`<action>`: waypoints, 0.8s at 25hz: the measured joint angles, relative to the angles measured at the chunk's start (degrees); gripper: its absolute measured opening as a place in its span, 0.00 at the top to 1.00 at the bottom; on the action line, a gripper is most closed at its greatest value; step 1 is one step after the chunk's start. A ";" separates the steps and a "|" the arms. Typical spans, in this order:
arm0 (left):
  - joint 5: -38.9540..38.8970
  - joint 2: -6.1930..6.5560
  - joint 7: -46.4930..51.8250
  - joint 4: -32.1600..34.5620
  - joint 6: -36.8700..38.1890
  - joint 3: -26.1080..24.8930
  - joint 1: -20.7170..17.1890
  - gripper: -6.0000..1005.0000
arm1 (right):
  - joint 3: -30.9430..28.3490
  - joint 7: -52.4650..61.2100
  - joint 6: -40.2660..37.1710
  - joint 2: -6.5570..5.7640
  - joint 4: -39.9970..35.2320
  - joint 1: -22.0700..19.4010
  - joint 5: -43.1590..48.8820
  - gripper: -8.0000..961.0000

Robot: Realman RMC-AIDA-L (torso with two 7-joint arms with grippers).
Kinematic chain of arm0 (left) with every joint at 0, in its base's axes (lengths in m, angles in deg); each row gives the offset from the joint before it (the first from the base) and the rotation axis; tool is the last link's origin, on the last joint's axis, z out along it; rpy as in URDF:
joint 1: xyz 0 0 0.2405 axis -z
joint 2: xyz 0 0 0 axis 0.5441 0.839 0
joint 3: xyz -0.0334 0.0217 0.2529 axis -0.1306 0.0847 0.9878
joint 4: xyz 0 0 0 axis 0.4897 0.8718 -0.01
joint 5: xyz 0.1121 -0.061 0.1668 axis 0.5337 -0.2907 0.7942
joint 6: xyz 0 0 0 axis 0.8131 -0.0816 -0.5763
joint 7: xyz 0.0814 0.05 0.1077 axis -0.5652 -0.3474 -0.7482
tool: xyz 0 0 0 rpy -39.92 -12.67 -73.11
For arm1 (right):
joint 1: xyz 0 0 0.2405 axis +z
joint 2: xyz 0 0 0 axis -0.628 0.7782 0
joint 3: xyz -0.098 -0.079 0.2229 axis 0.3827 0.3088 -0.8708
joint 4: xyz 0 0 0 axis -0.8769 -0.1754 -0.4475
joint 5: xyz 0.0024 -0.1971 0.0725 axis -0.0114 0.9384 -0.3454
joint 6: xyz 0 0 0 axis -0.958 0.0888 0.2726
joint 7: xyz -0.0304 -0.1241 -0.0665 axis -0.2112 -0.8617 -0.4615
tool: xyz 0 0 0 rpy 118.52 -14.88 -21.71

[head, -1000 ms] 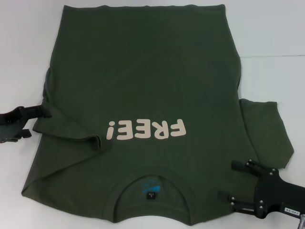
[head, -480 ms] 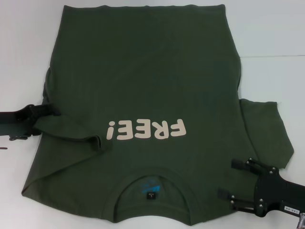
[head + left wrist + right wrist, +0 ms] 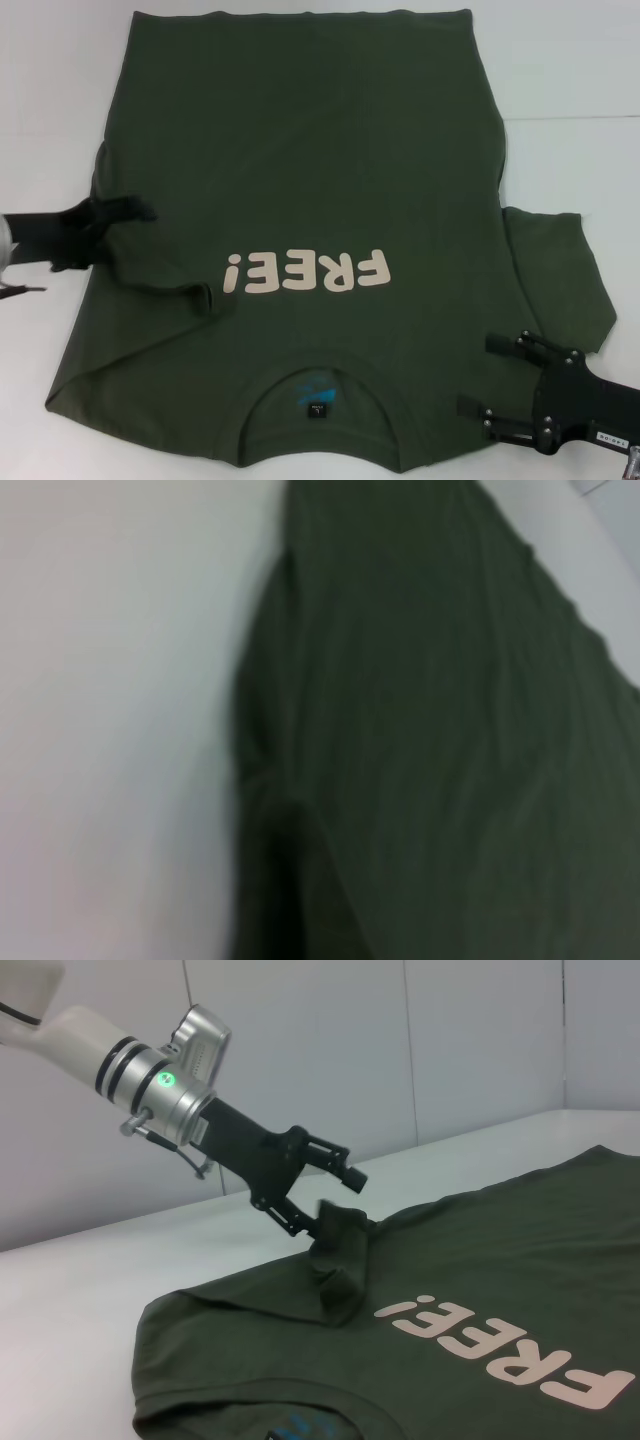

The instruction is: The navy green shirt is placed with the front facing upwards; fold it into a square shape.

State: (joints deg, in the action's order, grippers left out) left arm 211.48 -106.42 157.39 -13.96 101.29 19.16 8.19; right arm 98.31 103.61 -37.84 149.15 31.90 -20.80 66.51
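One navy green shirt (image 3: pixel 300 200) lies front-up across the white table (image 3: pixel 560 70), its left sleeve doubled inward over the chest. Left gripper (image 3: pixel 128 212) is open by that sleeve fabric. Right gripper (image 3: pixel 490 375) sits released beside the collar (image 3: pixel 318 372), near the shirt's right shoulder.

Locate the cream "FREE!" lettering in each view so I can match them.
Head view: cream "FREE!" lettering, central on the dark navy-green cotton shirt.
Left wrist view: not in it; only green fabric.
Right wrist view: lettering towards the lower right.
Shared landmark: blue neck label.
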 joint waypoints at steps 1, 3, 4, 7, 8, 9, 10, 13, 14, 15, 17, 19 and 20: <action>-0.57 -0.29 -0.25 0.00 -0.04 0.02 0.21 0.06 | 0.00 0.00 0.00 0.00 0.01 -0.01 0.00 0.04; -2.00 -0.98 -0.79 -0.04 -0.23 -0.07 0.47 0.06 | 0.00 0.00 0.00 0.00 0.02 -0.05 0.00 0.04; -3.50 -1.47 -1.39 -0.08 -0.29 -0.15 0.55 0.06 | 0.00 0.00 0.00 0.00 0.03 -0.06 0.00 0.04; -9.18 -2.59 -3.80 -1.38 -0.35 -0.09 0.68 0.06 | 0.00 0.00 -0.15 0.00 0.05 -0.07 0.01 0.04; -10.93 -2.75 -4.68 -2.32 -0.41 -0.01 0.79 0.06 | 0.00 0.00 -0.23 0.00 0.06 -0.08 0.01 0.04; -12.04 -2.76 -5.35 -3.13 -0.50 0.00 0.91 0.06 | 0.00 0.00 -0.29 0.00 0.06 -0.08 0.01 0.04; -13.38 -2.77 -6.10 -4.11 -0.63 -0.01 1.05 0.06 | 0.00 0.00 -0.33 0.00 0.07 -0.08 0.01 0.04; -16.45 -2.73 -6.81 -5.19 -0.59 -0.22 0.91 0.06 | 0.00 0.00 -0.37 0.00 0.07 -0.09 0.01 0.04; -17.77 -2.65 -6.82 -5.19 -0.19 -0.30 0.42 0.06 | 0.00 0.00 -0.38 0.00 0.07 -0.12 0.01 0.04; -19.09 -2.52 -6.85 -5.11 0.44 -0.30 -0.14 0.06 | 0.00 0.00 -0.39 0.00 0.07 -0.14 0.01 0.04; -20.69 -1.98 -7.38 -4.81 2.32 -0.15 -1.09 0.06 | 0.00 0.00 -0.40 0.00 0.07 -0.23 0.01 0.04; -20.86 -0.80 -9.14 -4.62 6.01 0.84 -1.92 0.06 | 0.00 0.17 -0.54 0.00 0.07 -0.30 0.01 0.04; -20.58 -0.14 -10.24 -4.54 7.99 1.59 -2.21 0.06 | 0.00 0.35 -0.79 0.00 0.02 -0.32 0.01 0.04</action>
State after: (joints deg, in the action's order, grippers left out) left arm 190.90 -106.56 147.14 -18.50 109.28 20.75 5.98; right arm 98.31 103.97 -38.62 149.15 31.92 -21.12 66.52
